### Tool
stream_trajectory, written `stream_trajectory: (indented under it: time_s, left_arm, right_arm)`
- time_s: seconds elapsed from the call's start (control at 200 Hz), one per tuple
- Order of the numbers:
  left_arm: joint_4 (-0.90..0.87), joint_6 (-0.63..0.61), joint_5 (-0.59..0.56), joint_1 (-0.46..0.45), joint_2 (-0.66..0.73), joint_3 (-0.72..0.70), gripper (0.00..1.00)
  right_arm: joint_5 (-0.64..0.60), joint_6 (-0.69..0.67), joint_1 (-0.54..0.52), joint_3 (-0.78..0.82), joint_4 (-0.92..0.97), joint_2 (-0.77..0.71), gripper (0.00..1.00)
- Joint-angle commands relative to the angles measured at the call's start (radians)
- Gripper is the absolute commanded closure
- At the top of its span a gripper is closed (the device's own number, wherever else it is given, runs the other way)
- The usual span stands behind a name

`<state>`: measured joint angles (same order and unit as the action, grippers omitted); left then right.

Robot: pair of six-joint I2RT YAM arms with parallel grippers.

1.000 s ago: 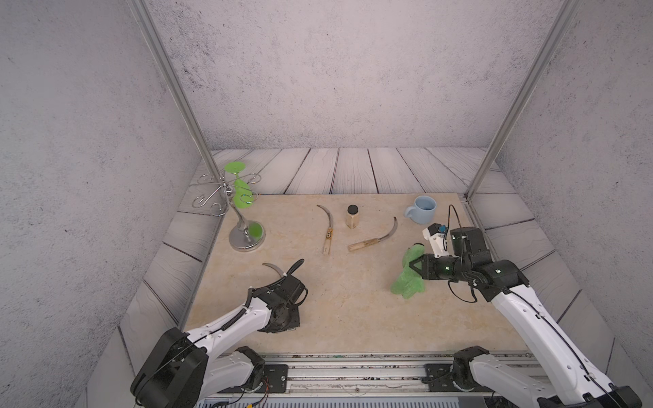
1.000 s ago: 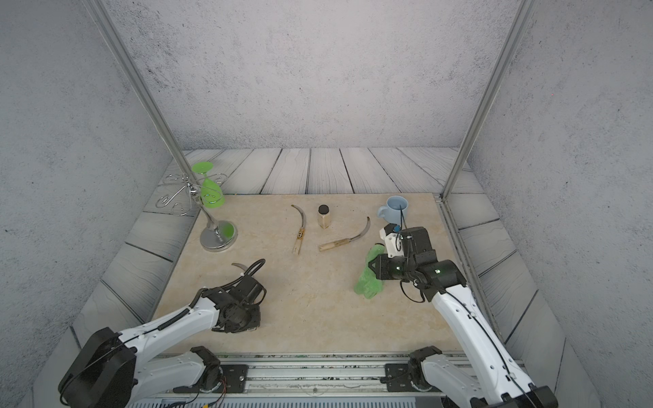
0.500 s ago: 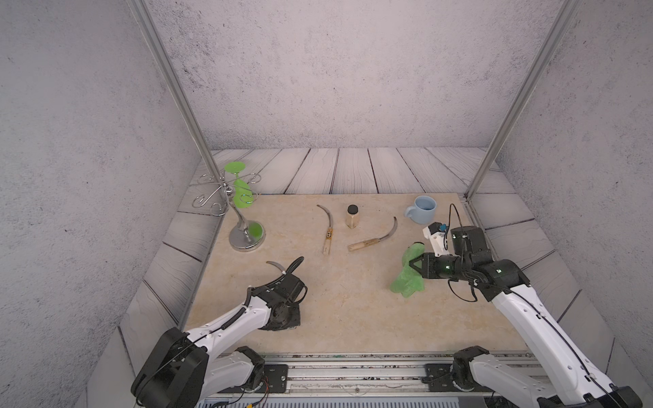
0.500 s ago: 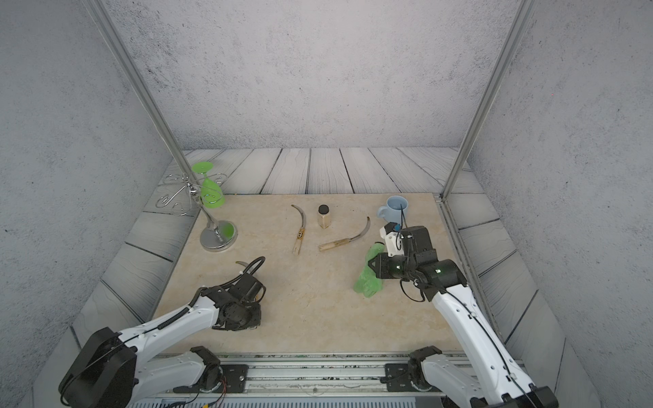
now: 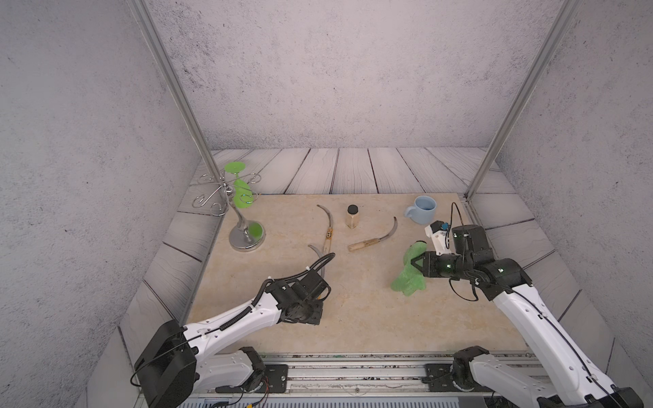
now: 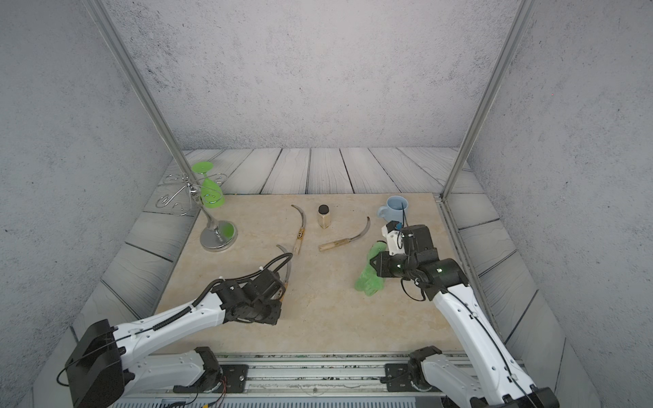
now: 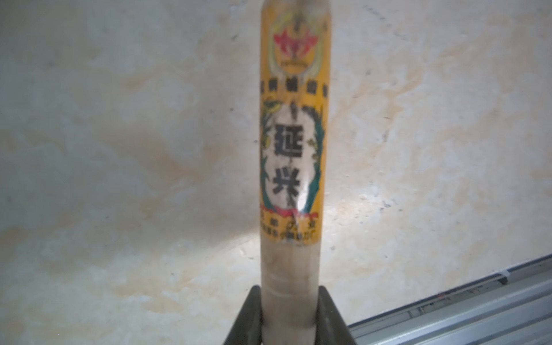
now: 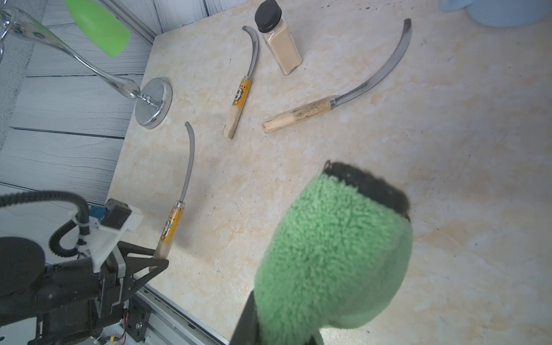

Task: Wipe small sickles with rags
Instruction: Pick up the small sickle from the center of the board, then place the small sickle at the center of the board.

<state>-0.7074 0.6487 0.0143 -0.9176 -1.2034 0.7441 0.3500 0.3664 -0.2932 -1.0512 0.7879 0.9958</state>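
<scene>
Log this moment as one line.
left gripper: shut on near labelled sickle handle | right gripper: shut on green rag | far labelled sickle, unlabelled sickle: lying free

1. The near sickle (image 8: 173,222), middle sickle (image 8: 240,94) and right sickle (image 8: 304,112) have dull grey metal blades and pale matt wood handles; two carry glossy yellow paper labels.
2. The rag (image 8: 331,254) is fluffy green cloth with dark edging.
3. The desk (image 8: 448,149) looks like smooth, marbled beige stone.
4. The stand (image 8: 153,101) is polished, mirror-bright metal.
5. The goblet (image 8: 98,24) is smooth green plastic.
6. The mug (image 5: 424,210) has a smooth pale blue glaze.

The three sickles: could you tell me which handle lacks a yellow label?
The sickle nearest the blue mug: its handle is bare wood; the middle sickle and the held sickle carry yellow labels.
</scene>
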Motion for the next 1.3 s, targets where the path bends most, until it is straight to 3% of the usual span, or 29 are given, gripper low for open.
stream_trajectory:
  time_s: [0.0,0.38,0.806,1.296]
  left_arm:
    - [0.002,-0.039,-0.046,-0.095,-0.044,0.062,1.0]
    - [0.137,-0.203,0.004,-0.298,-0.282,0.208,1.0]
    - [0.25,-0.319,0.079,-0.262,-0.57,0.382,1.0]
    - [0.24,-0.348,0.16,-0.171,-0.734,0.512,1.0]
  right_arm:
    - [-0.062,-0.003,0.013,-0.046,0.058,-0.012,0.83]
    - [-0.097,-0.001,0.077,-0.084,0.147,-0.051,0.82]
    - [-0.066,0.015,0.079,-0.008,0.141,-0.053,0.82]
    - [-0.072,0.011,0.079,-0.023,0.154,-0.043,0.82]
